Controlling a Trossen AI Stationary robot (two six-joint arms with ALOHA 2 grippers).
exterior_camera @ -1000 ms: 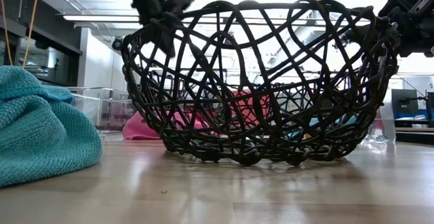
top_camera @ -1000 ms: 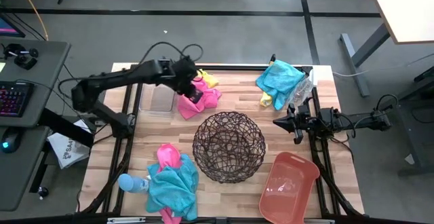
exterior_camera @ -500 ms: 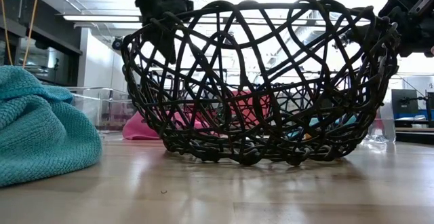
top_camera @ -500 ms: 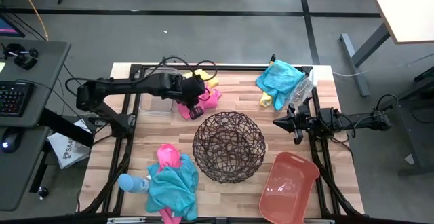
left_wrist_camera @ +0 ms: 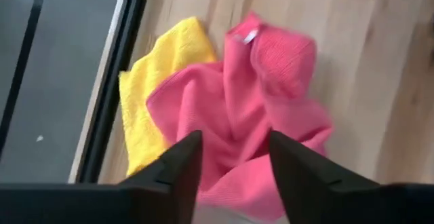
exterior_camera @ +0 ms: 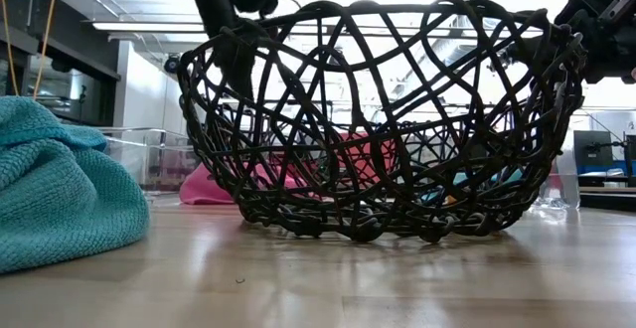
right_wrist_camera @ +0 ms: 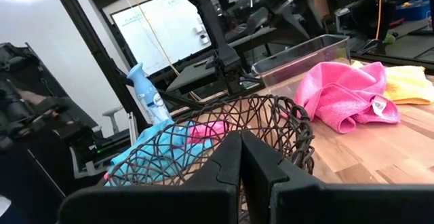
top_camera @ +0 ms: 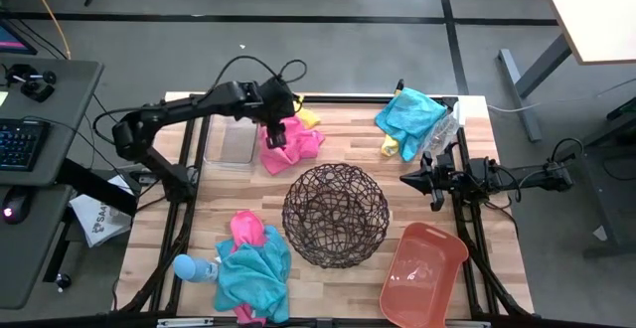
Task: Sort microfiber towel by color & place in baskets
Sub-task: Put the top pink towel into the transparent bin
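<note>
Hovering with fingers parted and empty, the left tool (top_camera: pixel 275 129) hangs over a crumpled hot-pink towel (top_camera: pixel 290 141) at 11 o'clock on the pale wooden surface (top_camera: pixel 477 184), a yellow towel (left_wrist_camera: pixel 152 95) tucked beneath. Round woven-wire basket (top_camera: pixel 336 215) sits centre; clear bin (top_camera: pixel 231 141) at 10, salmon tub (top_camera: pixel 422 273) at 5. The right tool (top_camera: pixel 405 178), pinched shut on nothing, waits at 3.
</note>
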